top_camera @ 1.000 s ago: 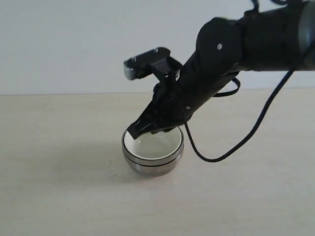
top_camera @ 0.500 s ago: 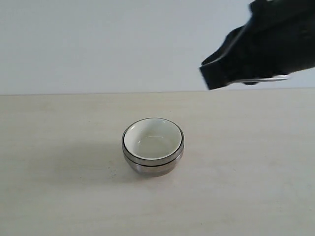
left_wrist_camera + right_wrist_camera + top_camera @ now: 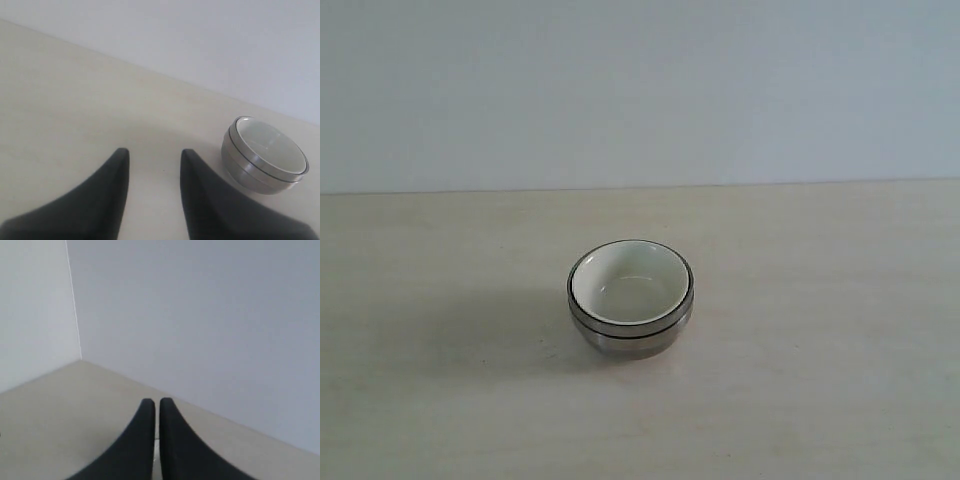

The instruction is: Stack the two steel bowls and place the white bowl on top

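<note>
The white bowl (image 3: 630,281) sits nested inside the two stacked steel bowls (image 3: 630,336) in the middle of the table; their shiny walls show below its rim. No arm appears in the exterior view. In the left wrist view the same stack of steel bowls (image 3: 255,172) with the white bowl (image 3: 269,147) inside stands off to one side of my left gripper (image 3: 152,155), which is open and empty over bare table. My right gripper (image 3: 156,402) is shut with nothing between its fingers, facing a wall corner, with the bowls mostly hidden behind its fingers.
The pale wooden table (image 3: 440,400) runs back to a plain white wall (image 3: 640,90). The right wrist view shows a wall corner (image 3: 72,300) beyond the table edge.
The right arm, whose gripper was at the white bowl's rim a second ago, lifted away up and to the right and has left the exterior view. The bowls stayed put.
</note>
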{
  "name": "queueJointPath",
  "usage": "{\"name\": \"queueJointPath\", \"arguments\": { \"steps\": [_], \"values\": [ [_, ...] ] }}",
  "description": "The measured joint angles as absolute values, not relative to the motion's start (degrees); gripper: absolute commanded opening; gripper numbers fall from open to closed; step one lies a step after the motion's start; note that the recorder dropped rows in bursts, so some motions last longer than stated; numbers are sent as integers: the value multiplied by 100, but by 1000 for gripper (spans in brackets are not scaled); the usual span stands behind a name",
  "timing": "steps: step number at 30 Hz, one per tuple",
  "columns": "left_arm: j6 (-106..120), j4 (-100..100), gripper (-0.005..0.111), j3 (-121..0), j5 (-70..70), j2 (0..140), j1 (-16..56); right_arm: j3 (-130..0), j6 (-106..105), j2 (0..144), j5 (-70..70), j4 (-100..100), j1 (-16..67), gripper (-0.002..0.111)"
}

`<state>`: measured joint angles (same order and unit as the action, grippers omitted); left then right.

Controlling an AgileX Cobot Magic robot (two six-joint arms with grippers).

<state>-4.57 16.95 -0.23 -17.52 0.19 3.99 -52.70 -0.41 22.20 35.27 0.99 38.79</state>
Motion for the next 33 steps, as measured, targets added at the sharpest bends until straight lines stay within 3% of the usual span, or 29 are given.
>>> {"name": "queueJointPath", "arguments": {
  "steps": [10, 20, 26, 33],
  "values": [
    [-457, 1695, 32, -23, -1742, 19, 399, -5270, 1521, 648, 3918, -1855, 3718, 0],
    [-457, 1695, 32, -23, -1742, 19, 399, -5270, 1101, 409, 3948, -1663, 1682, 0],
    [-457, 1695, 32, -23, -1742, 19, 399, -5154, 815, 373, 3621, -1012, 1156, 0],
    [-457, 1695, 32, -23, -1742, 19, 399, -4144, 1237, 11, 2791, -900, 668, 0]
  ]
}}
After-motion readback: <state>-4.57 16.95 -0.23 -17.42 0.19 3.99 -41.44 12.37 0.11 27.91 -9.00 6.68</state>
